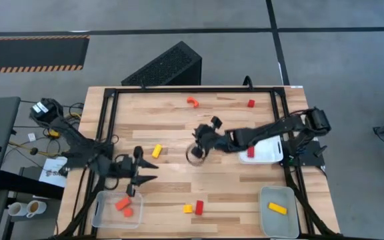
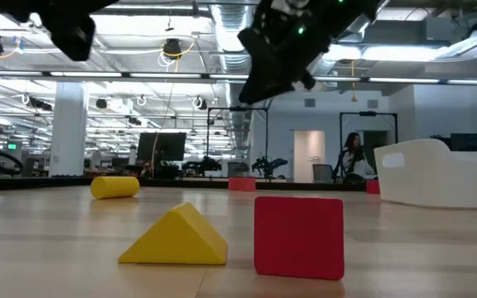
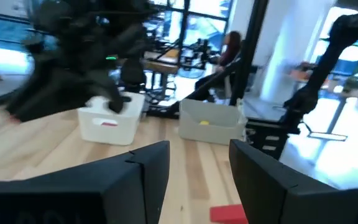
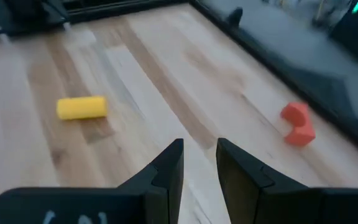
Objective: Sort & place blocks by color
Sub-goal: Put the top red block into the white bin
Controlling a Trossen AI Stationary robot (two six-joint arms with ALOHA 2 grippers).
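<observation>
My left gripper (image 1: 145, 177) (image 3: 197, 149) hovers open over the near left part of the table, by the clear tray (image 1: 105, 212) that holds an orange block (image 1: 123, 204) and a red block (image 1: 129, 213). My right gripper (image 1: 197, 148) (image 4: 199, 146) hangs above mid-table, its fingers slightly apart and empty. Lying flat on the wood are a yellow cylinder (image 1: 157, 151) (image 4: 81, 107), an orange arch (image 1: 193, 101) (image 4: 298, 123), a red cube (image 1: 251, 103), a yellow wedge (image 1: 188, 208) (image 2: 176, 238) and a red block (image 1: 199, 207) (image 2: 299, 236).
A white tray (image 1: 271, 152) (image 3: 110, 124) under the right arm holds a red block (image 1: 251, 153). A grey tray (image 1: 280, 217) at the near right corner holds a yellow block (image 1: 277, 209). A black frame (image 1: 179, 90) rims the table. A person (image 2: 353, 157) is in the room far behind.
</observation>
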